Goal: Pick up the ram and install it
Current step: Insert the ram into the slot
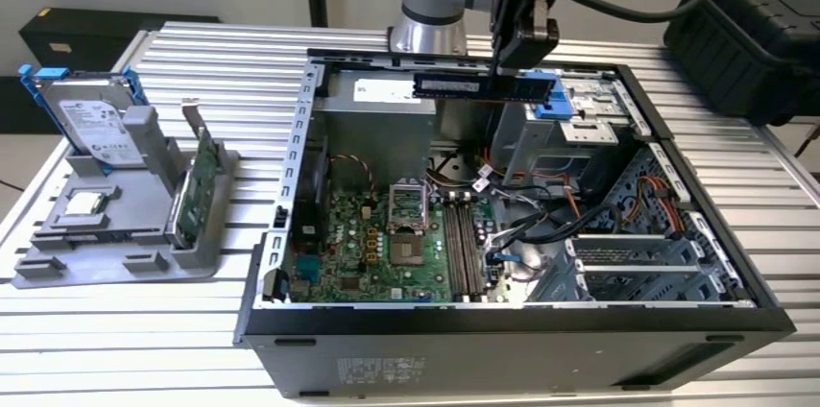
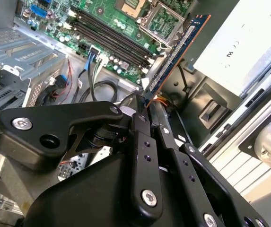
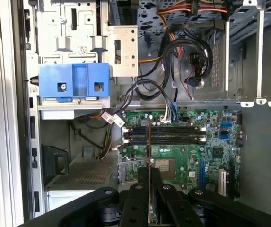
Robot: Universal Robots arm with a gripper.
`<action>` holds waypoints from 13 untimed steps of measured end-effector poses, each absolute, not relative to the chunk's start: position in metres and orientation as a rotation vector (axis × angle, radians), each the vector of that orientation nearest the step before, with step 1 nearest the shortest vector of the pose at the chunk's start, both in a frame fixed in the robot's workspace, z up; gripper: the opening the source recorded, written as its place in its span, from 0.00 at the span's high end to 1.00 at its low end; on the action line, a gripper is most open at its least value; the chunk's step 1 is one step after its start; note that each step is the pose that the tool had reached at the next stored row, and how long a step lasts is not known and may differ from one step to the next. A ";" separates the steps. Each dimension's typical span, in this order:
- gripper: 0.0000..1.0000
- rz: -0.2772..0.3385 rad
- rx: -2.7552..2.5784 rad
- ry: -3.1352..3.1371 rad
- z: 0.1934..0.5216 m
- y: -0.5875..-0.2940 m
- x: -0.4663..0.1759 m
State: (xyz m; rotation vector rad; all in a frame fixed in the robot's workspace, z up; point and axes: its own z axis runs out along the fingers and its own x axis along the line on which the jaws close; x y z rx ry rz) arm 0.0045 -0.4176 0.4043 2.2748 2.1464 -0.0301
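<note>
Ram (image 1: 451,86) in claw (image 1: 512,69), broadside in exterior view

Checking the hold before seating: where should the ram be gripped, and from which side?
Grip the ram by its upper long edge, fingers on its two broad faces, coming from above. It is a thin stick, edge-down over the open computer case, so its lower edge is free for the memory slots. The gripper holds it so.
</note>
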 end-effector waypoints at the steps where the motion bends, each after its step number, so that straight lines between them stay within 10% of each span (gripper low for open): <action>1: 1.00 -0.030 2.288 2.133 0.404 -0.418 0.005; 13: 1.00 -0.031 2.413 1.992 0.404 -0.418 0.005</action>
